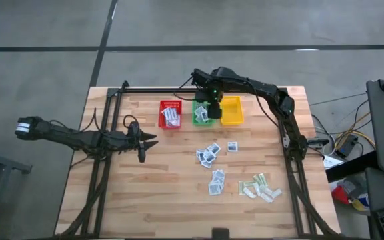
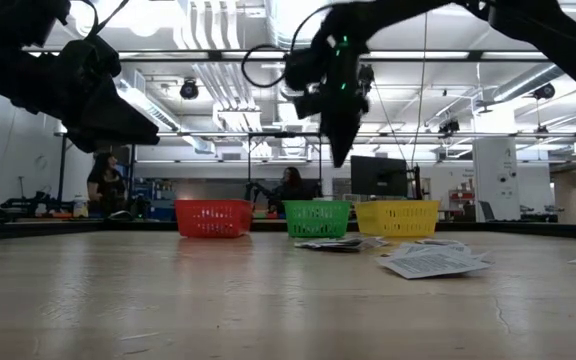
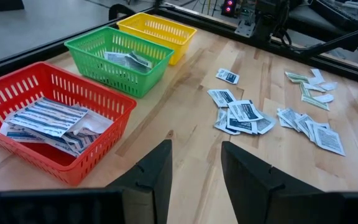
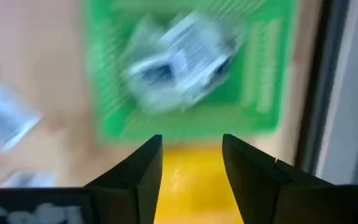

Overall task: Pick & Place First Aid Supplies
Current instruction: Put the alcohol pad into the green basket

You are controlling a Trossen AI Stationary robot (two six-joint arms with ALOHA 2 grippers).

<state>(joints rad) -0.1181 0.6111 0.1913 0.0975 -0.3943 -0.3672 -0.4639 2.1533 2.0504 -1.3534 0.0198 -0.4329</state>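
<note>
- Sorting partly done — striped packets fill the red basket, square ones the green basket.
- Right gripper hangs above green, jaws apart, empty.
- Left gripper, jaws apart, waits beside red.
- Loose squares and strips remain — yellow basket looks empty.

We see oblong white packets with blue stripes heaped in the red basket and small square white-blue packets lying in the green basket. More square packets lie scattered flat on the bench, and pale green-beige strips lie near its right edge.
</note>
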